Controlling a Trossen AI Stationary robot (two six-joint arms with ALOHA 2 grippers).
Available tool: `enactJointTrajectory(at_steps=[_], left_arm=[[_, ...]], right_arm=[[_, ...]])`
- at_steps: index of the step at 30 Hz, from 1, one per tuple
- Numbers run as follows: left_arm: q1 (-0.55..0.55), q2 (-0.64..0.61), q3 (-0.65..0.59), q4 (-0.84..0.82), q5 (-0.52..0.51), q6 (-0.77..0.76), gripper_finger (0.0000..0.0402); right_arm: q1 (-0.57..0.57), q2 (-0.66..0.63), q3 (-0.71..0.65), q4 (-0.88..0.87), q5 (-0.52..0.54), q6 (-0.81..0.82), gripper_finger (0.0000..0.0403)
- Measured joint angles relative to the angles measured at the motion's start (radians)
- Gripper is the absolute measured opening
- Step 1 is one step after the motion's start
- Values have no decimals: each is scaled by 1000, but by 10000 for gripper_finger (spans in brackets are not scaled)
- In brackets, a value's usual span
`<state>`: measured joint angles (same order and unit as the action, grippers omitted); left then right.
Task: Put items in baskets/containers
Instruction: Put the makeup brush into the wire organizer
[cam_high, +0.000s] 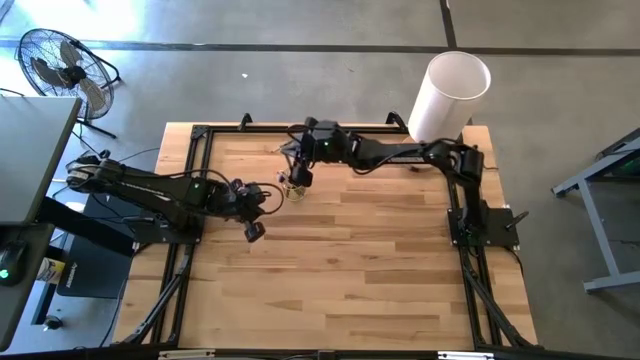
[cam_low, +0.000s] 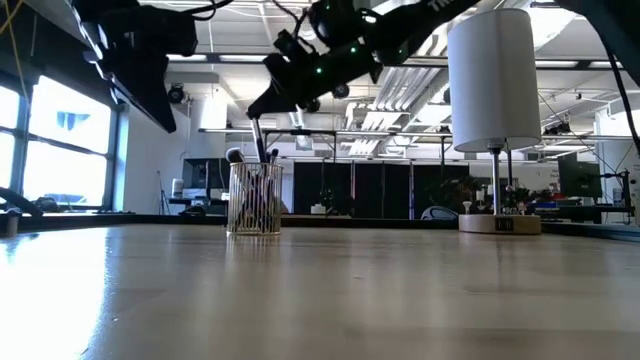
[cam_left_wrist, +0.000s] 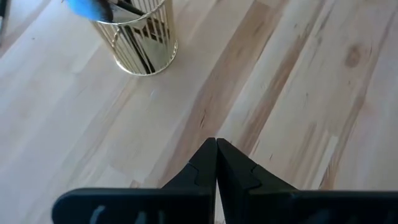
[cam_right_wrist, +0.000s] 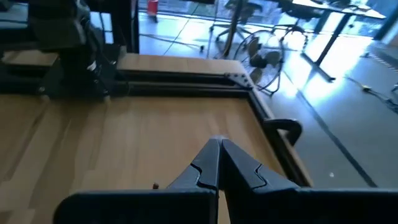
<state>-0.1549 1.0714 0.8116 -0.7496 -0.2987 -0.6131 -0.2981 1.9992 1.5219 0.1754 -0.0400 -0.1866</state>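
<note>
A small see-through yellowish cup (cam_low: 255, 198) stands on the table at the far left of centre (cam_high: 294, 190). It also shows in the left wrist view (cam_left_wrist: 142, 42). Several dark thin brushes (cam_low: 262, 165) stand in it on their lower ends and lean on its rim. My right gripper (cam_low: 252, 112) hangs shut just above the cup, pointing toward the table's left; nothing shows between its fingers (cam_right_wrist: 219, 142). My left gripper (cam_left_wrist: 216, 142) is shut and holds nothing. It hovers over bare wood left of and nearer than the cup (cam_high: 255, 231).
A tall white cylinder (cam_high: 450, 92) on a thin post with a round wooden foot (cam_low: 500, 222) stands at the far right corner. A black frame (cam_high: 195, 150) runs along the table's edges. Bare wood (cam_high: 360, 270) fills the middle and near side.
</note>
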Motion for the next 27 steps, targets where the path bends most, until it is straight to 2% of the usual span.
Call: enactJointTrajectory(at_steps=[7,12,17,22,27], left_arm=[[-2,0,0,18,-31,-59,1],[-2,0,0,34,-171,-119,1],[-1,0,0,54,-267,-174,6],[69,0,0,79,-224,-185,62],[271,0,0,79,-183,-181,148]], right_arm=[[-16,13,0,-49,-61,-36,40],[-26,4,1,-86,-136,-39,82],[-36,-62,1,-277,-148,-124,114],[-59,-165,1,-516,-66,-154,123],[-90,-232,2,-724,-17,-117,119]])
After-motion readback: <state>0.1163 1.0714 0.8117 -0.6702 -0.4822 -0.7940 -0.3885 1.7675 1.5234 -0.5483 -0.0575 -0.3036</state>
